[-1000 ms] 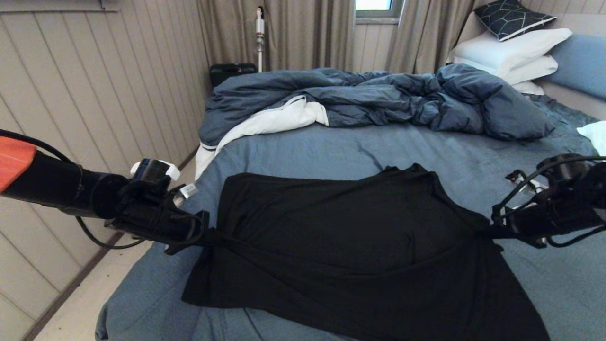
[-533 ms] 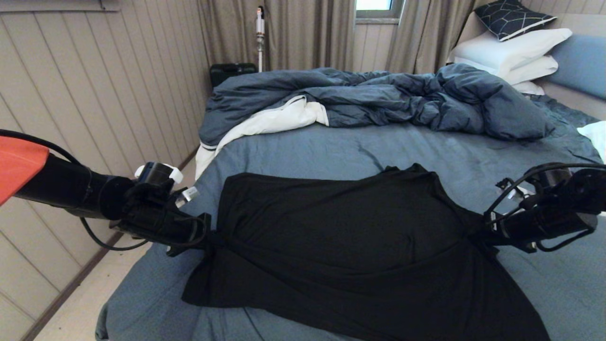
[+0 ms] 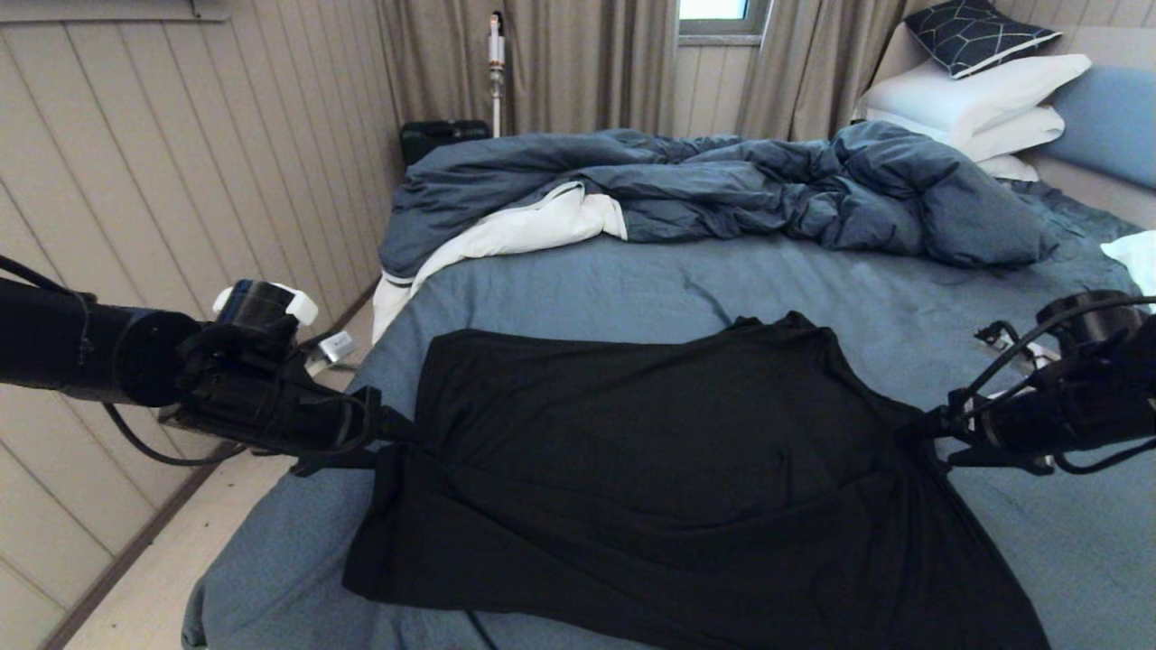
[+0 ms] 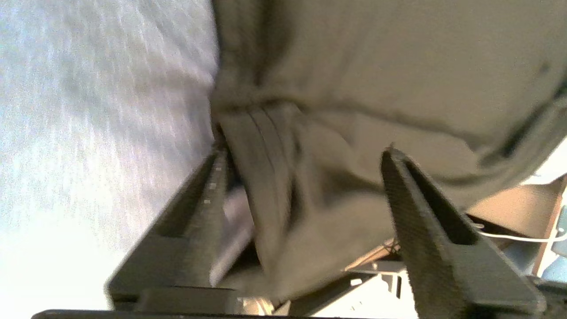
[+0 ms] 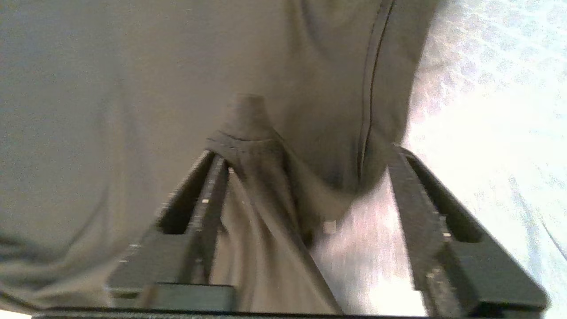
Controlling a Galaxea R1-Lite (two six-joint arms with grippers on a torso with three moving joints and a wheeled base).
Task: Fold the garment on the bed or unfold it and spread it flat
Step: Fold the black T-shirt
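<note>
T-shirt (image 3: 668, 487) lies plain black side up across the near half of the bed (image 3: 578, 280), long axis running left-right, one end per arm. Near hem drops toward the bed's near edge; far edge sits abt mid-bed.

Left gripper (image 3: 393, 431) is at the shirt's left end, by the bed's left edge. In the left wrist view its jaws stand wide apart w/ a bunched fold of cloth (image 4: 283, 186) lying loose between them, against one jaw, not pinched. Right gripper (image 3: 912, 429) is at the opposite end, toward the bed's right edge; jaws likewise wide, a puckered fold (image 5: 252, 146) resting by one jaw, nothing clamped.

So cloth lies straight ahead of both jaws, each arm equally near its own end. Judging by that, the next move is either backing both arms straight outward, clear of the folds, or re-gripping the ends.

Farther off: rumpled duvet (image 3: 704, 190) across the bed's far part, pillows (image 3: 971, 104) at far right corner, both well apart from the shirt.
</note>
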